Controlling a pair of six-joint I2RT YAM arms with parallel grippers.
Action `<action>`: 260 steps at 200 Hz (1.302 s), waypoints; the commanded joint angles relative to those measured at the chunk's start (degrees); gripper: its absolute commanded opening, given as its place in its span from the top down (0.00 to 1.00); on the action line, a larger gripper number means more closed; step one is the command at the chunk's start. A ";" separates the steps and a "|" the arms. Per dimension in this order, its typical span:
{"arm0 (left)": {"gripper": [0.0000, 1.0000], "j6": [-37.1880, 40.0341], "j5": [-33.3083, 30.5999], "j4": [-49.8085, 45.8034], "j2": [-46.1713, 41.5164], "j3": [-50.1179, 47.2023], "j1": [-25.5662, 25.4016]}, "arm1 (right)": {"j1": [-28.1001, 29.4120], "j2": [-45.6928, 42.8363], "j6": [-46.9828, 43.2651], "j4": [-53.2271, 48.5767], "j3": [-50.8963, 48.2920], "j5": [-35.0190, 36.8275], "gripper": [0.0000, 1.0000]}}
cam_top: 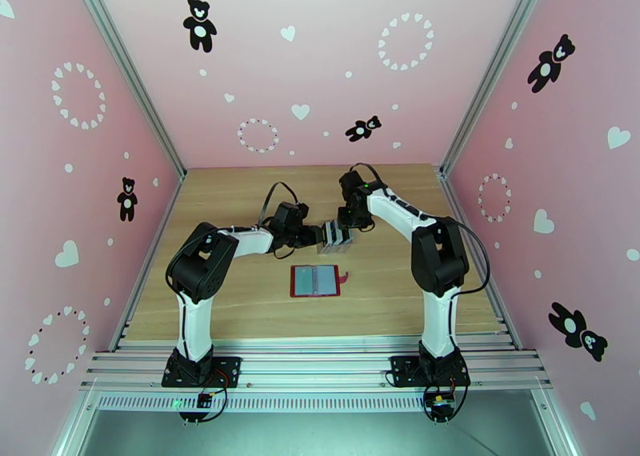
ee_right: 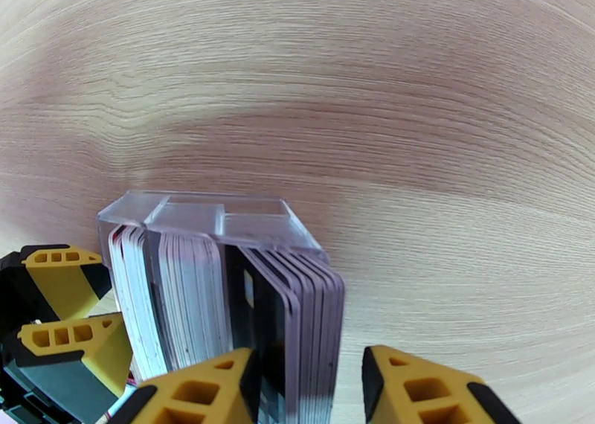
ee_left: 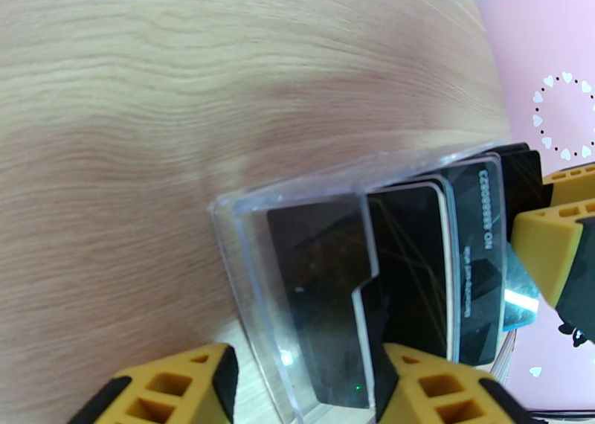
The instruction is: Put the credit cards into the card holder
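Left claw (ee_left: pixel 303 355) half-open astride clear rack (ee_left: pixel 245 269), grip unclear. Right claw (ee_right: pixel 309 355) part-open around credit cards (ee_right: pixel 297 306), gap showing.

The tabletop (cam_top: pixel 240 306) is pale wood or wood-look laminate, smooth, with fine wavy grain and a soft satin sheen. Along its near edge run ribbed rails (cam_top: pixel 320 362) of silvery brushed metal. Toward the middle of the tabletop stands a rack (ee_left: pixel 253 269) of clear, hard, glossy plastic that catches highlights along its edges. The credit cards (ee_left: pixel 405 254) in it are thin glossy plastic, their black faces mirror-like and faintly scratched. The left gripper (ee_left: pixel 301 392) and right gripper (ee_right: pixel 309 392) have fingers (ee_left: pixel 175 384) of matt yellow and black moulded plastic. The card holder (cam_top: pixel 316 281) has a dark-red rim and greyish inner panels; its texture is too small to judge. The walls (cam_top: pixel 336 90) are matt pink.
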 commanded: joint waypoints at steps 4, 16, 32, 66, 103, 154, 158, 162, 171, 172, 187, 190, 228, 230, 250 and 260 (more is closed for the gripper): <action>0.46 0.71 0.20 -3.05 1.79 0.52 0.07 | 0.08 1.68 0.28 -0.74 1.20 0.87 0.58; 0.46 0.71 0.21 -3.11 1.79 0.52 0.03 | 0.13 1.51 0.20 -0.92 0.93 1.29 0.58; 0.46 0.71 0.22 -3.14 1.74 0.52 0.03 | 0.12 0.91 -0.02 -0.91 0.43 2.19 0.58; 0.46 0.71 0.23 -3.18 1.86 0.59 0.05 | 0.09 -1.15 -0.76 -1.50 0.12 4.70 0.58; 0.46 0.71 0.16 -3.27 1.83 0.60 0.04 | 0.11 -3.02 -1.37 -2.38 0.35 6.87 0.58; 0.46 0.79 0.09 -3.31 1.79 0.60 0.06 | 0.06 -3.76 -1.53 -2.90 0.43 7.98 0.58; 0.46 0.82 0.09 -3.37 1.79 0.60 0.07 | 0.07 -3.82 -1.56 -2.92 0.45 8.14 0.58; 0.46 0.80 0.08 -3.37 1.79 0.60 0.09 | 0.13 -3.93 -1.56 -3.00 0.41 8.27 0.58; 0.46 0.82 0.12 -3.37 1.77 0.60 0.05 | 0.11 -4.11 -1.71 -3.09 0.46 8.53 0.58; 0.46 0.81 0.14 -3.37 1.74 0.60 0.08 | 0.08 -4.16 -1.68 -3.09 0.47 8.59 0.58; 0.46 0.79 0.12 -3.37 1.79 0.61 0.01 | 0.06 -4.41 -1.74 -3.24 0.42 8.65 0.58; 0.46 0.79 0.15 -3.39 1.75 0.60 0.04 | 0.13 -4.46 -1.75 -3.19 0.46 8.65 0.58; 0.46 0.71 0.08 -3.41 1.87 0.69 0.11 | 0.48 -4.29 -1.82 -3.45 0.32 8.73 0.66; 0.46 0.71 0.12 -3.38 1.88 0.69 0.05 | 0.56 -4.29 -1.89 -3.49 0.34 8.80 0.67; 0.46 0.79 0.08 -3.46 1.86 0.69 0.09 | 1.65 -4.39 -1.91 -3.67 0.47 9.11 0.77; 0.46 0.71 0.13 -3.46 1.83 0.69 0.03 | 2.44 -4.55 -1.85 -3.77 0.50 9.38 0.79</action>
